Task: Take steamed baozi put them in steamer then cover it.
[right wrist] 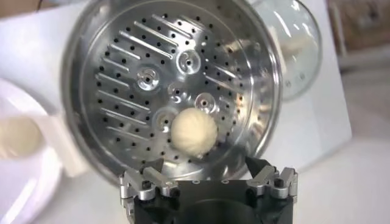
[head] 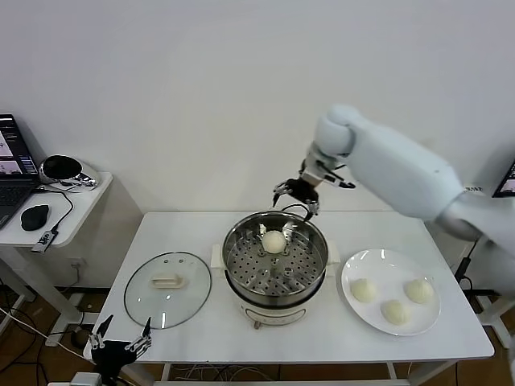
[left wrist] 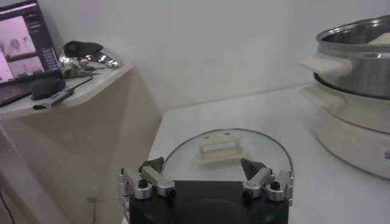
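Observation:
One cream-white baozi (head: 273, 240) lies on the perforated floor of the shiny steamer (head: 241, 265), toward its far side; the right wrist view shows that baozi (right wrist: 194, 133) from above. My right gripper (head: 294, 199) hangs open and empty just above the steamer's far rim (right wrist: 268, 79). Three more baozi (head: 393, 312) rest on the white plate (head: 354, 299) to the right. The glass cover (head: 189, 297) with its cream handle (head: 167, 281) lies flat on the table, left of the steamer. My left gripper (head: 121, 337) waits open below the table's front left corner, facing the cover (left wrist: 268, 149).
A side table (head: 84, 205) at far left carries a laptop (head: 12, 173), a mouse (head: 35, 216) and a shiny object (head: 63, 170). Cables trail on the floor below it. The steamer's white side handle (left wrist: 326, 64) juts toward the cover.

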